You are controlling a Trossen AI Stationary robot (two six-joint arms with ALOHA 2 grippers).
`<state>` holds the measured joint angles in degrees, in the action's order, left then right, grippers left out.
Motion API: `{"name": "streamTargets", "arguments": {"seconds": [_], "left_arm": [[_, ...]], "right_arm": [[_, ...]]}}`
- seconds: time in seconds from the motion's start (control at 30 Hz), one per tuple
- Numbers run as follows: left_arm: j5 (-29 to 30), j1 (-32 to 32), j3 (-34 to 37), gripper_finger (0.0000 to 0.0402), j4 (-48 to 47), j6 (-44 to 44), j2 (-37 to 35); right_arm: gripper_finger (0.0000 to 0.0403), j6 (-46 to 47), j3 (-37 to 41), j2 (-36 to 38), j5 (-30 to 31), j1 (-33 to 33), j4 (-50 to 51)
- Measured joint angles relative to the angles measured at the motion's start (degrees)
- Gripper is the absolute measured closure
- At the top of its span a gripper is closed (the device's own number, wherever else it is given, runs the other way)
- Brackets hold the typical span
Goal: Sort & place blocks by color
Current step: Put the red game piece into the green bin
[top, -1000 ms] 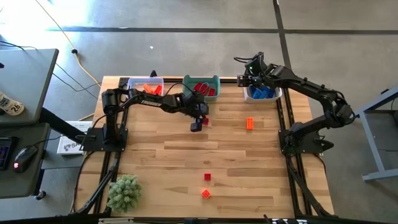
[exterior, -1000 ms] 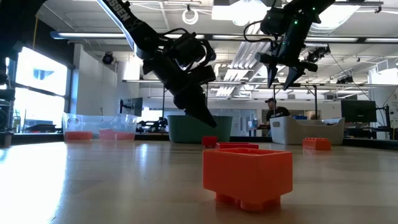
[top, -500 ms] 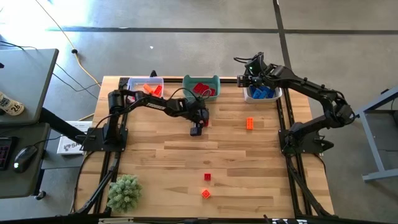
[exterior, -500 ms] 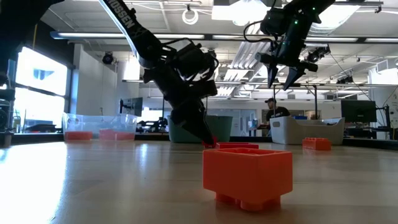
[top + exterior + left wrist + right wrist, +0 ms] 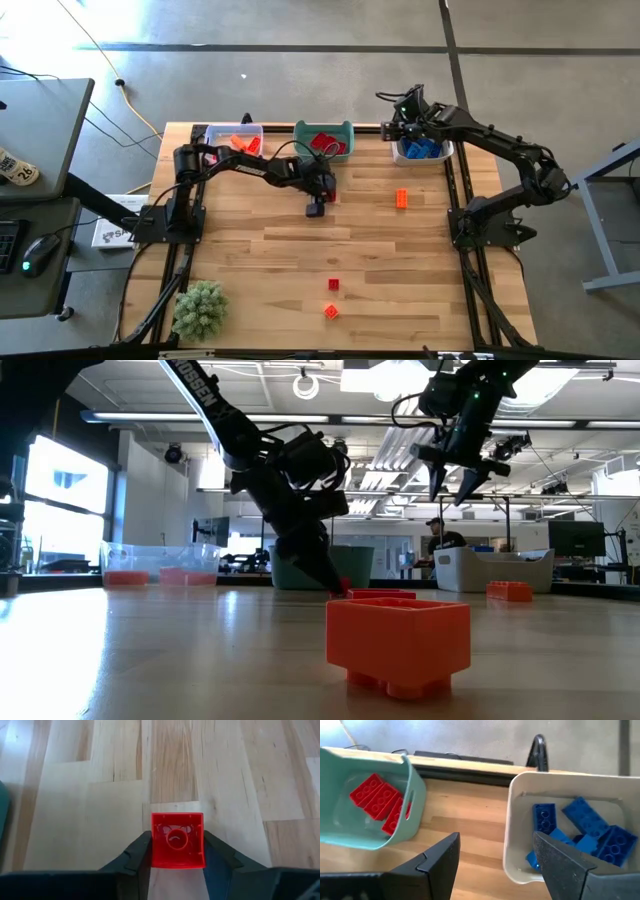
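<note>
A: Any writing to read?

B: In the low view white letters run along the left arm, only "SSEN" clear. A round tag on the side desk at the left edge of the high view carries a number too small to trust.

A: Where is the left claw (image 5: 317,207)?

B: Down at the wooden table (image 5: 400,260), just near of the teal bin (image 5: 323,141). The left wrist view shows its fingers (image 5: 134,857) clenched on a red block (image 5: 177,841), hollow underside facing the camera. From above that block shows only as a red sliver beside the claw.

A: And the right claw (image 5: 495,862)?

B: Hanging above the white bin (image 5: 517,832) at the far right, released, holding nothing. The right wrist view shows blue blocks (image 5: 580,830) in that bin and red blocks (image 5: 380,802) in the teal one.

A: What else lies about?

B: A clear bin (image 5: 235,137) at far left holds orange blocks (image 5: 243,143). An orange block (image 5: 402,198) lies right of centre, a small red cube (image 5: 333,285) and an orange cube (image 5: 331,311) near the front. The low view has that orange cube large in the foreground, and a person far behind. A fuzzy green plant (image 5: 199,309) sits at the near left corner.
</note>
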<state>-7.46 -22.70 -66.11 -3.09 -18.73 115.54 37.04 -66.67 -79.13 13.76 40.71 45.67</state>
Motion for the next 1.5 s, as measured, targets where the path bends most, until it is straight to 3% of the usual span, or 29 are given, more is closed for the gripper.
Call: {"name": "streamTargets", "arguments": {"seconds": [0.27,0.57,0.77,1.0,1.2,1.5], "left_arm": [[0.2,-1.9,0.0,0.0293,-0.5,0.6,-3.8],[3.8,-7.9,0.0,0.0293,0.1,0.7,-12.0],[7.1,-13.7,0.0,0.0293,0.8,3.9,-14.4],[6.5,-19.3,0.0,0.0291,0.5,7.9,-13.0],[6.3,-20.1,0.0,0.0255,1.2,8.1,-13.1],[6.2,-19.2,0.0,0.0237,1.6,5.0,-13.1]], "right_arm": [[0.0163,2.1,0.0,0.0,-4.6,-3.0,0.0],[0.0163,13.0,0.0,0.0,-10.6,-10.2,2.9],[0.0163,21.0,0.0,0.0,-10.4,-15.4,8.4],[0.0163,29.5,0.0,0.0,-7.6,-21.2,14.5],[0.0163,35.2,0.0,-3.1,-6.9,-24.2,22.6],[0.0163,36.1,0.0,-8.6,-5.7,-26.3,23.3]]}}
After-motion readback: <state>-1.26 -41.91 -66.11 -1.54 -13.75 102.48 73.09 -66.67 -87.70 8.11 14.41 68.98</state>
